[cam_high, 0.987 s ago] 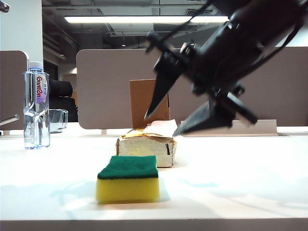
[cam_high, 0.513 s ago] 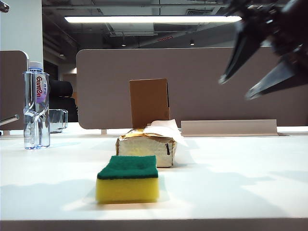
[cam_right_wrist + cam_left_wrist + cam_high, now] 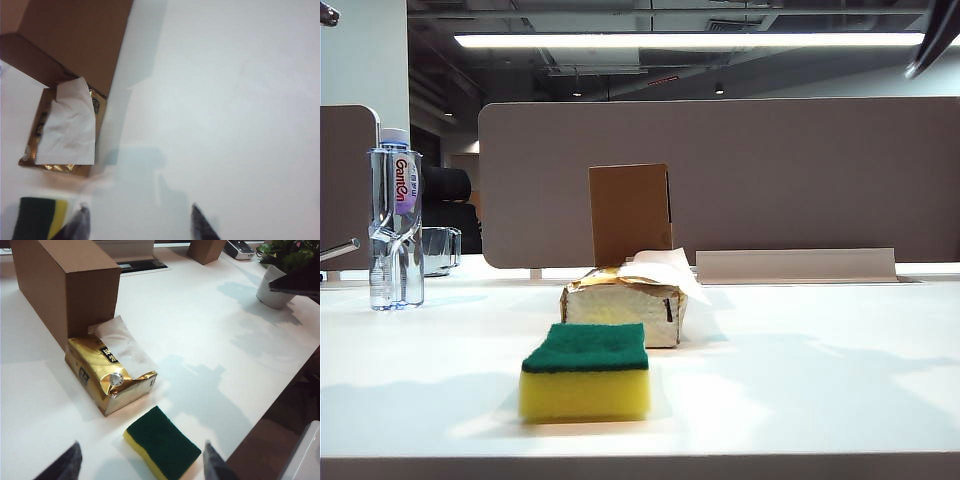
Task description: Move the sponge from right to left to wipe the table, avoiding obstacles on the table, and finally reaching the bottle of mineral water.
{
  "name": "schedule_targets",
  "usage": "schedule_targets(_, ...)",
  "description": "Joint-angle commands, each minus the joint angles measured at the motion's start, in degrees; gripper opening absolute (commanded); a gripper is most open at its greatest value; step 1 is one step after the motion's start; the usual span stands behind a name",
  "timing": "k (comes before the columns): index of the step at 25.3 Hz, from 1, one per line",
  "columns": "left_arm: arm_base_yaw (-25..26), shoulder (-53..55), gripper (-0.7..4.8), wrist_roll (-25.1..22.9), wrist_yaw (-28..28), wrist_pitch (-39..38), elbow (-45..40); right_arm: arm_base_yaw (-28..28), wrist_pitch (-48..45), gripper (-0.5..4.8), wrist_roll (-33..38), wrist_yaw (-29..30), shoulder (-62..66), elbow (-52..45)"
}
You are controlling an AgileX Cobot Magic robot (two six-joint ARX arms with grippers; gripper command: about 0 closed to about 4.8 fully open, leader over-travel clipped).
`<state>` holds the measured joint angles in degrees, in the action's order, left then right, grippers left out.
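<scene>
From the exterior view, the sponge point(image 3: 586, 371) sits at the surface's point(image 3: 800, 380) front edge, tissue pack point(image 3: 623, 305) just behind it, cardboard box point(image 3: 631, 213) farther back, Ganten water bottle point(image 3: 396, 219) far left. Left wrist view: left gripper point(image 3: 140, 465) hovers above the sponge point(image 3: 162, 443), jaws parted, empty. Right wrist view: right gripper point(image 3: 137, 222) above bare surface point(image 3: 225, 100) beside the sponge point(image 3: 40, 218), jaws spread, nothing held.
</scene>
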<state>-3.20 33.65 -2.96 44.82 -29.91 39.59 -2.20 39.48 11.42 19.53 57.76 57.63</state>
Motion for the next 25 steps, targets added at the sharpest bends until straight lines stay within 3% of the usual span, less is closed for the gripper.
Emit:
schedule_targets(1,0.02,-0.04,3.13,-0.07,0.22,-0.9,0.33,4.17,7.5,2.57,-2.45,8.0,-0.22,3.5)
schedule_targets(5,0.0,-0.04,3.13,-0.09,0.22,-1.77,0.33,7.45,18.56,2.56,-7.02,9.64,-1.22,5.68)
schedule_targets(19,0.0,-0.04,3.13,-0.09,0.39,-5.84,0.33,7.06,30.42,2.5,-3.87,15.56,-14.62,5.51)
schedule_targets(25,0.0,-0.04,3.13,-0.09,0.44,-6.8,0.33,7.06,36.5,2.47,-2.82,15.56,-18.51,5.53)
